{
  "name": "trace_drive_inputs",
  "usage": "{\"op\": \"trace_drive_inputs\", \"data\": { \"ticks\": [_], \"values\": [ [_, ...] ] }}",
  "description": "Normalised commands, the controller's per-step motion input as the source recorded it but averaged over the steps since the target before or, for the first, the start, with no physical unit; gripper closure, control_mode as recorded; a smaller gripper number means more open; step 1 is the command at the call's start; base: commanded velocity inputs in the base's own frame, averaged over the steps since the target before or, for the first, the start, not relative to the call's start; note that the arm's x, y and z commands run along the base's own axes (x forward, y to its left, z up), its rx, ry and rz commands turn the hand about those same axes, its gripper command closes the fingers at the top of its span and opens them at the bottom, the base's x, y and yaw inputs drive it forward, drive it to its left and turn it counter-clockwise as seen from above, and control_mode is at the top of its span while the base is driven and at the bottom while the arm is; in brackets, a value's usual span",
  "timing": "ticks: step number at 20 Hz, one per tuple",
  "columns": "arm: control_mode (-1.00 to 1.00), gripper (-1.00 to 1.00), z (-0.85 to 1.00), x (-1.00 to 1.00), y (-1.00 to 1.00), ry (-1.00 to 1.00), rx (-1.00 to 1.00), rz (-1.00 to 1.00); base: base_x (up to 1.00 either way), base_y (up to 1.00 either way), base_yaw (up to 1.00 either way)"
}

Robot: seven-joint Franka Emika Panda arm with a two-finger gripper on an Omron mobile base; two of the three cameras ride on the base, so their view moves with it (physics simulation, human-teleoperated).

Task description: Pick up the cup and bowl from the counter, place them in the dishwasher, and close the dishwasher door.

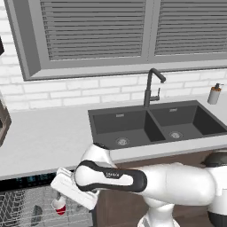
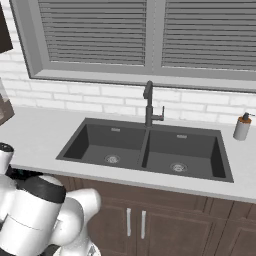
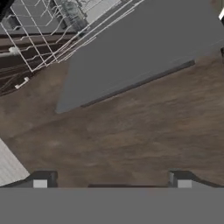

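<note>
Small red tapered plastic cup (image 1: 59, 206): white rim, resting in the grey-white wire rack (image 1: 26, 208) of the open under-counter dishwasher (image 1: 31, 179), below the long light grey-white surface (image 1: 44, 142). Small shallow bowl: not made out; a dark shape in the rack left of the cup is too blurred to name. Flat dark grey dishwasher door (image 3: 144, 48): lowered flat over the brown wood floor (image 3: 131, 135), bar handle (image 3: 138, 83) along its near edge. Gripper (image 3: 112, 183): fingers (image 3: 40, 183) spread wide apart, released, grasping nothing. Step in hand, judged: closing the door; best done by getting under the outer edge near the handle and lifting evenly. Hidden: the gripper's fingertips in the left base view; rack contents cut off at the frame's edge.
</note>
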Motion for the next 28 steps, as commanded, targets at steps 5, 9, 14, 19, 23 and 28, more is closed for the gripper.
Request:
{"op": "trace_drive_inputs", "data": {
  "ticks": [5, 9, 14, 19, 23, 28],
  "values": [
    [-1.0, -1.0, -0.01, -0.18, 0.1, -0.05, -0.03, 0.01, 0.0, 0.0, 0.0],
    [-1.0, -1.0, 0.13, -0.8, 0.01, -0.24, -0.02, 0.01, 0.0, 0.0, 0.0],
    [-1.0, -1.0, 0.21, -1.0, 0.0, -0.2, -0.01, 0.0, 0.0, 0.0, 0.0],
    [-1.0, -1.0, -0.17, -0.88, 0.42, -0.09, -0.15, -0.08, 0.0, 0.0, 0.0],
    [-1.0, -1.0, -0.57, -0.59, 0.44, -0.18, -0.3, -0.11, 0.0, 0.0, 0.0],
    [-1.0, -1.0, -0.27, -0.16, 0.06, -0.2, -0.08, -0.01, 0.0, 0.0, 0.0]
  ]
}}
